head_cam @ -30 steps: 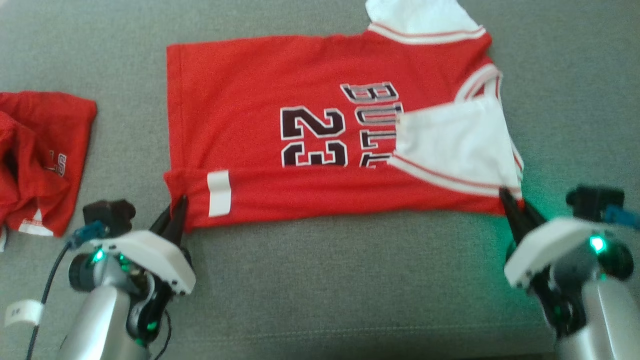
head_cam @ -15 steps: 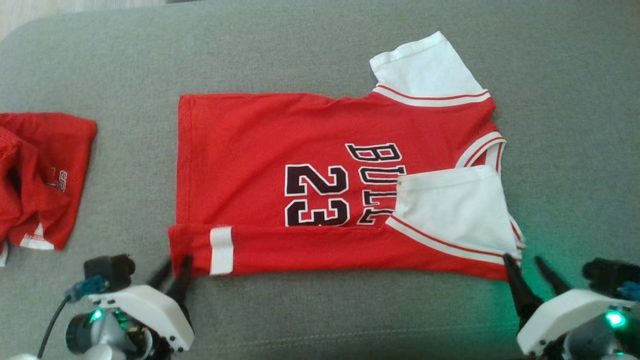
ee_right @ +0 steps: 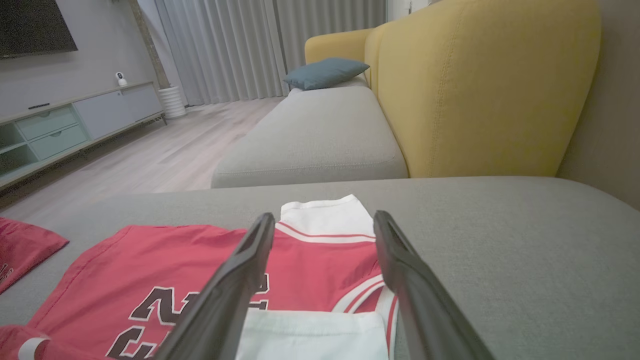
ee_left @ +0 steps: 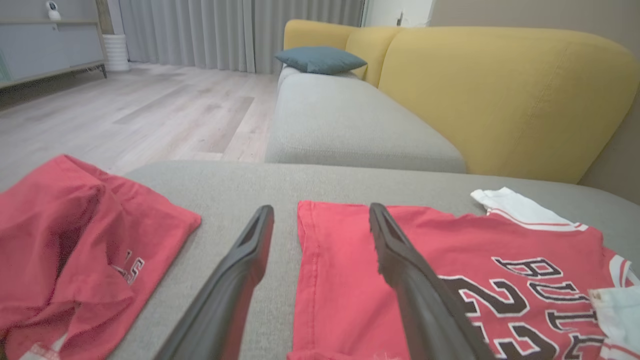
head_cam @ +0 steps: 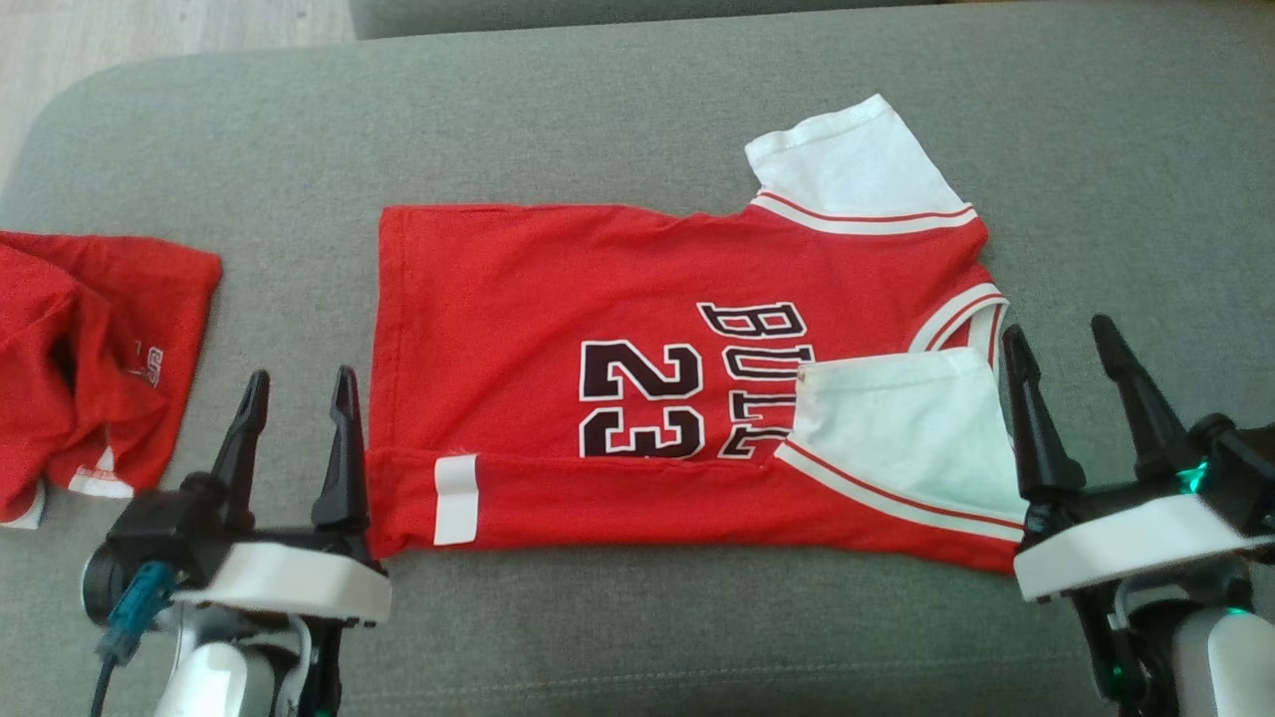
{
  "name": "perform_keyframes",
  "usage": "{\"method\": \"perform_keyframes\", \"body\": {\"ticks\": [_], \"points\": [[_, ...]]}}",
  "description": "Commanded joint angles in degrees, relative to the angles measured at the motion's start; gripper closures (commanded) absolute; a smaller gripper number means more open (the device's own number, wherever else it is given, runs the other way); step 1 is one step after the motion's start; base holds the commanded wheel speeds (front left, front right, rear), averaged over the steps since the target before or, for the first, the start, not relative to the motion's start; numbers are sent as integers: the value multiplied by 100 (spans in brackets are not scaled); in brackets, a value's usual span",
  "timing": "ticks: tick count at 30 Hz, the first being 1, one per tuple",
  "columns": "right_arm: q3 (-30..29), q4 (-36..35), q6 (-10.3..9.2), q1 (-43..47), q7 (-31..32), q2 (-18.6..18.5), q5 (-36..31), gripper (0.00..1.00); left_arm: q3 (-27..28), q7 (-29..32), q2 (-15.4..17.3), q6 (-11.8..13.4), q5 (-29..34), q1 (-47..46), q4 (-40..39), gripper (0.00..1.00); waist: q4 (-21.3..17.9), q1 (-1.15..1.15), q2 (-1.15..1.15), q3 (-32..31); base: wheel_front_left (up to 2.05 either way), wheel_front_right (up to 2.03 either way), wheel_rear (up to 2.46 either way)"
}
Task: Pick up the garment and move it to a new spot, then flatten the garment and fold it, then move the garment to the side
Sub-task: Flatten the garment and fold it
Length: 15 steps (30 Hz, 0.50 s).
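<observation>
On the grey couch seat (head_cam: 637, 119), dead centre: jersey (head_cam: 518, 299) lying flat, hem at 9 o'clock, collar at 3 o'clock.

- Long edge at 6 o'clock is turned over into a narrow strip (head_cam: 618, 503).
- Near sleeve (head_cam: 896, 428) is folded in over the chest print. Far sleeve (head_cam: 852, 159) sticks out at 1 o'clock, not folded yet.
- Left gripper (head_cam: 301, 376) sits at 8 o'clock of the jersey, just off the hem corner. Fingers are spread wide with nothing in them.
- Right gripper (head_cam: 1059, 329) sits at 3 to 4 o'clock, just beside the collar end. It's equally wide and empty.

Handling, my read:
- Thin knit, light, completely limp, no stiffness to lean on.
- Layers probably slide on each other, so a pull from one end likely drags the fold open.
- Couch weave looks grippy, so lift rather than drag.

Grab points:
- Far hem corner at 10 o'clock plus far shoulder seam at 1 o'clock.
- Pinch through all layers, both arms together, edge kept taut.
- Don't pinch a sleeve alone; it'd just unfold.

Second red garment (head_cam: 100, 339) sits at 9 o'clock, well apart. Stay clear of it.
</observation>
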Motion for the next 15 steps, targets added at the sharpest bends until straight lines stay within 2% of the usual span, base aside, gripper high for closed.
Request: {"method": "perform_keyframes", "body": {"ticks": [1, 10, 15], "points": [[159, -280, -4, -223, -38, -121, -59, 0, 174, -75, 58, 62, 116, -261, -313, 0, 24, 0, 0, -30, 0, 0, 0], [164, -404, -4, -221, 7, -77, -39, 0, 125, -22, 113, 86, 136, -269, -320, 0, 25, 0, 0, 6, 0, 0, 0], [121, -473, -4, -250, 15, -47, -6, 0, 32, 159, 173, -77, 73, -614, -90, 0, 39, 0, 0, 195, 0, 0, 0]]}}
